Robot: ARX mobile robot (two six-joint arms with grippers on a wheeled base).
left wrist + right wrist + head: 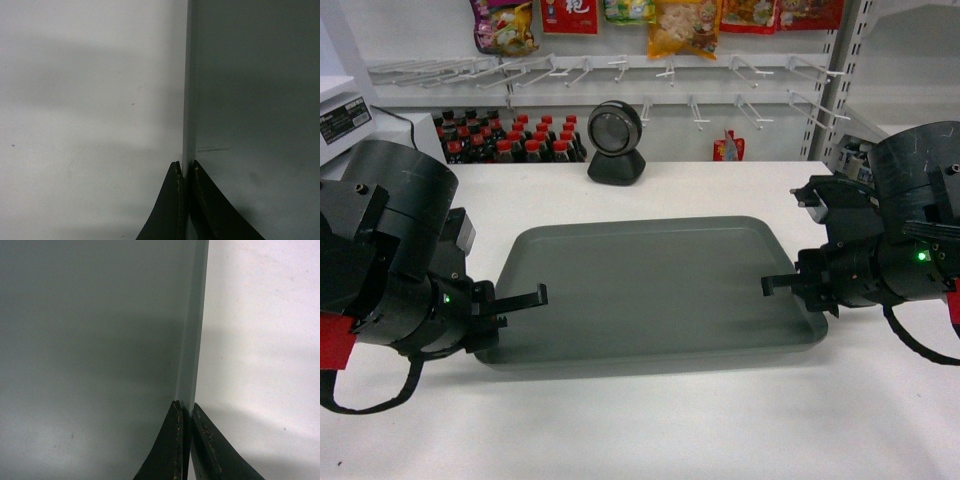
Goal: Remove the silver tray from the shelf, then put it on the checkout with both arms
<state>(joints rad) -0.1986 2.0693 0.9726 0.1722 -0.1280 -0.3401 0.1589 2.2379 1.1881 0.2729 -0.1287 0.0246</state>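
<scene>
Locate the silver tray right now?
Head view: silver tray lies flat mid-counter on the checkout, just in front of the black round fan-like device, with the left gripper and right gripper pinching its short-side rims.

White wall (420,30), peg hooks (620,70), hanging snack packets (685,25), bottles (510,140)

Bare white flat-topped counter (650,430) is lying open in front of the flat silver rimmed tray (660,290); a round black fan-like device (615,142) is standing behind it, well apart.
</scene>
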